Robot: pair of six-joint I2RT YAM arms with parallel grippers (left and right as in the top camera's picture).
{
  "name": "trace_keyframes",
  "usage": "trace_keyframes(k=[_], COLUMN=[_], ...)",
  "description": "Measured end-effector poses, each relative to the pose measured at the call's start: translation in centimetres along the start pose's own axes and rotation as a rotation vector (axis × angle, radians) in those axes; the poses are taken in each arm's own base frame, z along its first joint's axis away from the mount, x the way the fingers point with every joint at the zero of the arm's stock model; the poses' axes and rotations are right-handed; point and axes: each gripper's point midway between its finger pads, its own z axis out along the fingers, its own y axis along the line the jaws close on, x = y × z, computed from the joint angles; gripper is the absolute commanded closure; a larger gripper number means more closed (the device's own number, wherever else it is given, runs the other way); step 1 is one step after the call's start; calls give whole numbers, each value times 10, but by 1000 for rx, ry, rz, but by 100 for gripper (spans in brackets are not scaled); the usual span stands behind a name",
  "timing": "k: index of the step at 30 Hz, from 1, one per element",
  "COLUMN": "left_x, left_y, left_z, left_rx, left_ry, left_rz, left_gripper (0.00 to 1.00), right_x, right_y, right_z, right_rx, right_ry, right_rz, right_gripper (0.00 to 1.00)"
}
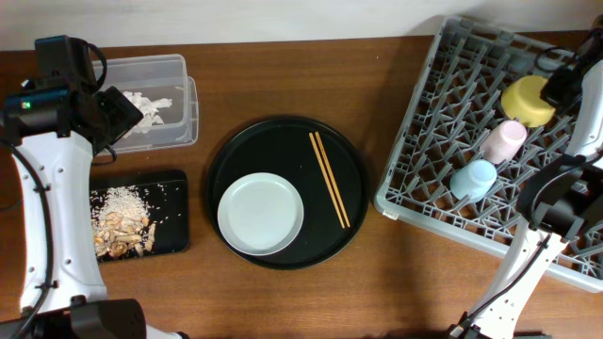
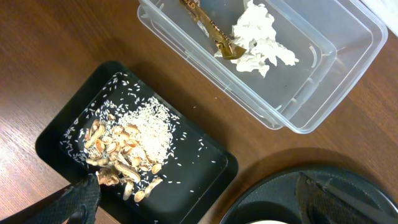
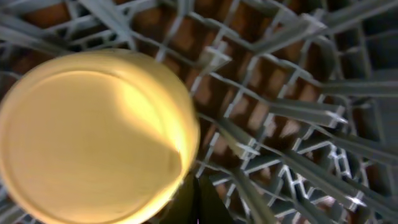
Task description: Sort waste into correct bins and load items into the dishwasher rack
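Crumpled white paper (image 2: 258, 40) and a brown-gold wrapper scrap (image 2: 211, 31) lie in the clear tub (image 2: 323, 93). Loose rice (image 2: 146, 127) and brown food pieces (image 2: 118, 162) are on the shallow black tray (image 2: 193, 177). My left gripper (image 2: 199, 211) hangs open near the clear tub, holding nothing. The grey plate (image 1: 261, 214) and chopsticks (image 1: 330, 179) rest on the round black tray (image 1: 236, 151). The yellow bowl (image 3: 93, 130), pink cup (image 1: 504, 139) and light-blue cup (image 1: 473, 177) sit in the rack (image 1: 424, 141). My right gripper (image 3: 194, 205) is shut beside the bowl's rim.
In the overhead view the clear tub (image 1: 184, 71) stands at the back left, with the shallow black tray (image 1: 174, 231) in front of it. The left arm (image 1: 47, 188) reaches over the table's left edge. The right arm (image 1: 565, 198) crosses the rack's right side.
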Motion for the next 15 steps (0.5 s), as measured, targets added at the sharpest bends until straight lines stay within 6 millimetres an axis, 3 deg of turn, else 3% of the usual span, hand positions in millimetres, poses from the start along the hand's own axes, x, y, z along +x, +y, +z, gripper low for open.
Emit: trace_keyframes(k=[2, 3, 4, 5, 8, 12, 13, 14, 15], left_x=[0, 0, 0, 0, 0, 0, 0, 0, 0], left_y=[0, 0, 0, 0, 0, 0, 0, 0, 0], left_z=[0, 0, 0, 0, 0, 0, 0, 0, 0], left_rx=[0, 0, 0, 0, 0, 0, 0, 0, 0], left_ry=[0, 0, 0, 0, -1, 0, 0, 0, 0], left_rz=[0, 0, 0, 0, 0, 0, 0, 0, 0], left_gripper=[1, 1, 1, 1, 1, 1, 1, 1, 1], right_x=[-2, -5, -10, -14, -16, 8, 25, 36, 48], right_y=[4, 10, 23, 37, 85, 150, 181, 198, 214], right_z=[-5, -10, -19, -31, -73, -111, -118, -120, -120], right_rx=[-28, -64, -139, -221, -437, -557, -579, -579, -572], right_ry=[-7, -16, -30, -46, -77, -79, -73, -67, -59], right_rz=[18, 22, 24, 17, -29, -146, -206, -241, -277], right_gripper=[95, 88, 69, 56, 37, 32, 30, 27, 10])
